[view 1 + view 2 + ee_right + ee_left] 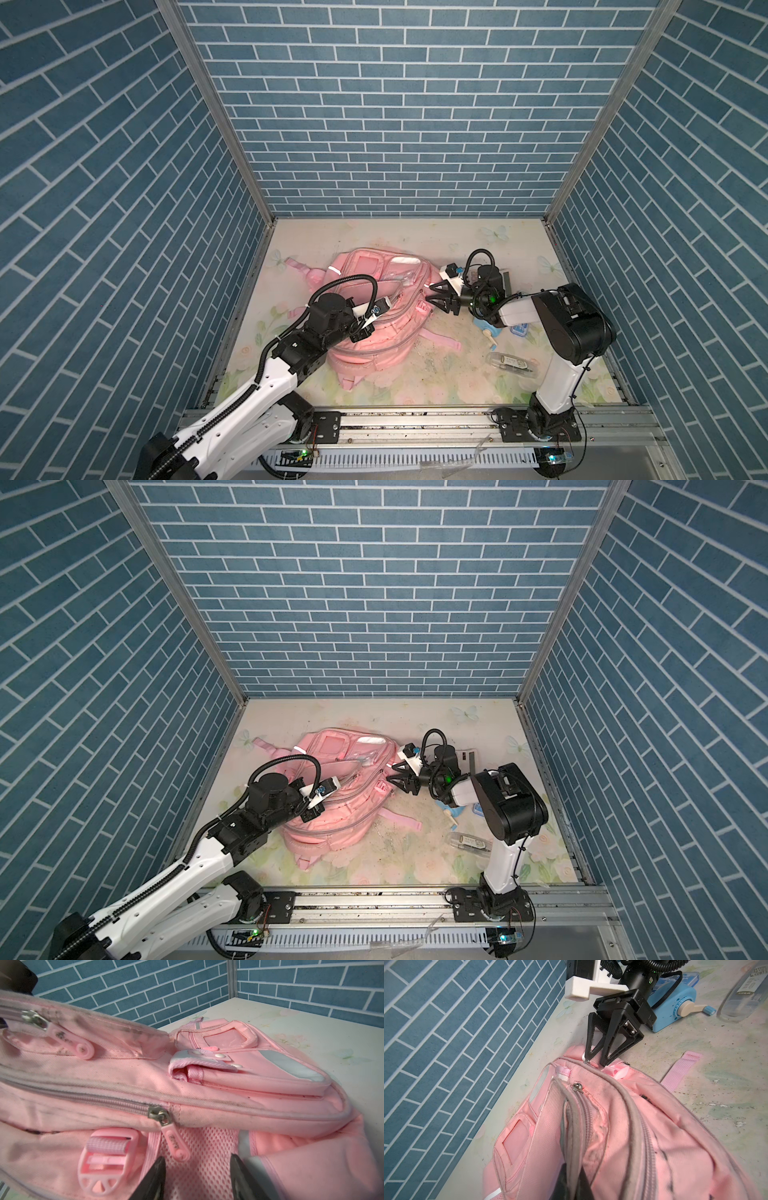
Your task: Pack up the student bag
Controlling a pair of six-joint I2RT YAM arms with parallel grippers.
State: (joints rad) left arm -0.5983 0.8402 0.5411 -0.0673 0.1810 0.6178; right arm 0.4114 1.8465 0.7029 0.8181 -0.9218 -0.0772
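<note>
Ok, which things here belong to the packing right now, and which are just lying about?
In the job: student bag, left tool shut on its zip edge, right tool open at its top.
Lying about: blue pencil sharpener, clear pencil case, small blue box.

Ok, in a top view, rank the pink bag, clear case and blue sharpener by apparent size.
1. pink bag, clearly largest.
2. clear case.
3. blue sharpener, unsure: the right arm hides part of it.

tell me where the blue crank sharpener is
In both top views the blue crank sharpener sits right of the student bag, partly hidden under the right arm, farther back than the clear case.
</note>
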